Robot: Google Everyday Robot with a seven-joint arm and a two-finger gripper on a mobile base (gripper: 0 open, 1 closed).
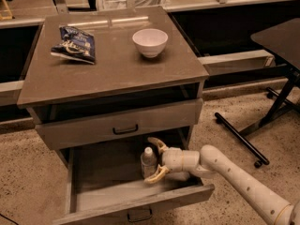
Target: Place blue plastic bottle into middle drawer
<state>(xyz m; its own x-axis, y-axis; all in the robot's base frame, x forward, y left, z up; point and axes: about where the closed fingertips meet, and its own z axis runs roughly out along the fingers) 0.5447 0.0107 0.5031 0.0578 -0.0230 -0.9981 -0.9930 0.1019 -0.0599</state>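
Note:
The blue plastic bottle [148,161], clear with a white cap, stands upright inside the middle drawer [140,201], which is pulled out wide with its handle at the bottom edge of the view. My gripper [153,161] reaches into the drawer from the right. Its two cream fingers are spread open, one behind and one in front of the bottle, and do not squeeze it. The white arm [234,177] runs off to the lower right.
The upper handled drawer front [124,128] is shut above the open drawer. On the cabinet top [117,74] lie a dark blue snack bag [74,43] and a white bowl [150,41]. A black table base [243,142] stands on the floor at the right.

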